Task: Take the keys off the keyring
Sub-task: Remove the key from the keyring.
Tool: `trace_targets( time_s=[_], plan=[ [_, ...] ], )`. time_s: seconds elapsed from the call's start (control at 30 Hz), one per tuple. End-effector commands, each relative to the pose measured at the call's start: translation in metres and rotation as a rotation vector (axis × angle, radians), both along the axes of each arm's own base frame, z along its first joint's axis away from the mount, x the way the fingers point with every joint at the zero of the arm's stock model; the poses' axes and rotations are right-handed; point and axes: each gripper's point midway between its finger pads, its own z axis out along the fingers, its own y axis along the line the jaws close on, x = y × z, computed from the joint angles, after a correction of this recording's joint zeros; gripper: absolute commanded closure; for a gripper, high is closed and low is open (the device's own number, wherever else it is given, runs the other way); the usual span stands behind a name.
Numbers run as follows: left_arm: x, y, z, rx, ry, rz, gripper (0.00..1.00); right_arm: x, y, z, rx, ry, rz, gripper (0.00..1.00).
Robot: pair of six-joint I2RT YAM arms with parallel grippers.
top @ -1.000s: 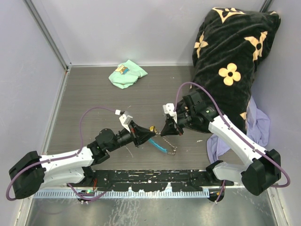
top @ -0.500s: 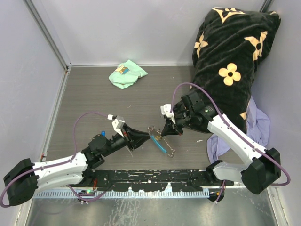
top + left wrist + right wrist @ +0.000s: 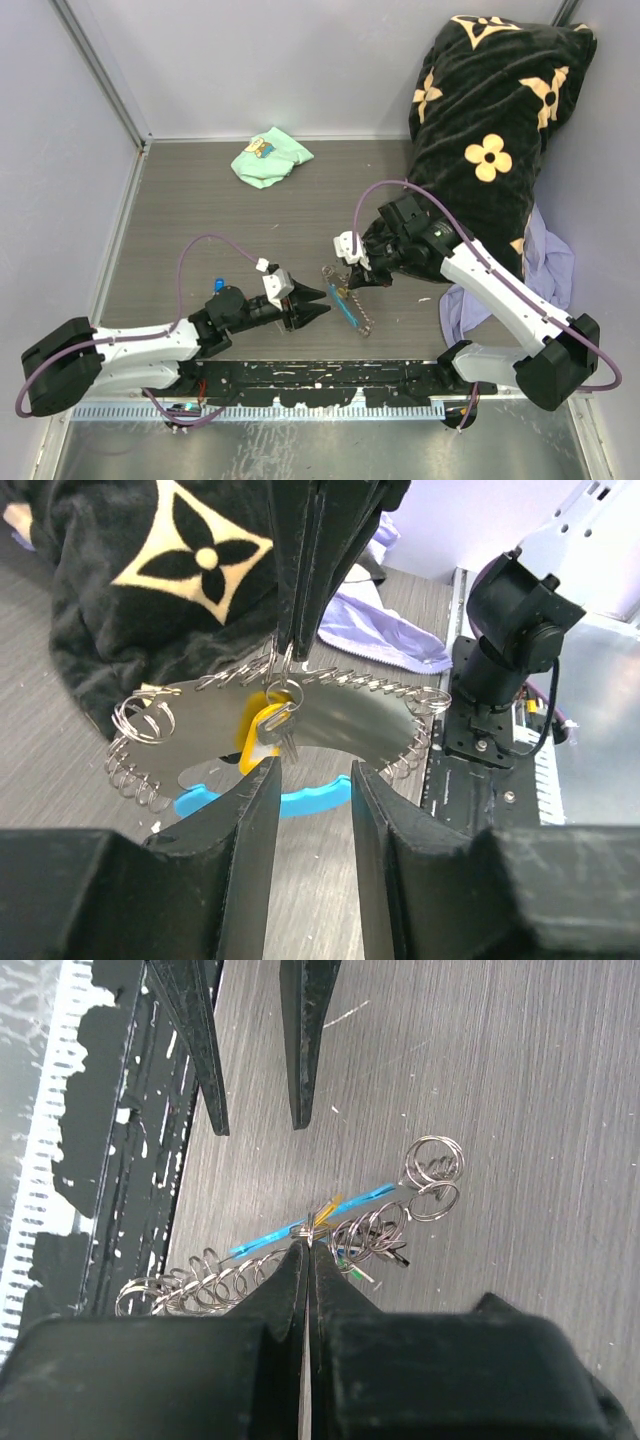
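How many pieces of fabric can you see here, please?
3: a mint-green cloth at the far edge, a black flowered blanket far right, a lavender cloth nearer beside it. More could be hidden underneath.

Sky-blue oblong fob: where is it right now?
Top view, centre of the grey table: the sky-blue oblong fob sits just on the near side of the right gripper, which pinches the small silvery keyring, and right of the open left gripper.

A robot test cell in a lab: plain pale walls box in a grey tabletop, with a left arm and right arm bolted to a black rail.
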Motion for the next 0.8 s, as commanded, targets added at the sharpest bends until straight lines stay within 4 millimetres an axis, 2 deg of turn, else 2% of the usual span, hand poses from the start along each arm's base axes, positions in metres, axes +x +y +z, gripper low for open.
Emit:
trace_targets(
  time_s=[0.0, 0.33, 0.77],
  plan=[
    [0.006, -0.012, 0.049, -0.089, -0.264, -0.011, 0.64, 0.008, 0.000, 0.017, -0.033, -0.116, 0.035, 0.99],
    [0.019, -0.028, 0.055, -0.150, -0.333, 0.016, 0.63, 0.011, 0.003, 0.021, -0.103, -0.131, 0.066, 0.99],
    [0.031, -0.039, 0.048, -0.153, -0.307, 0.046, 0.74, 0.006, 0.007, 0.018, -0.101, -0.106, 0.085, 0.99]
  ],
)
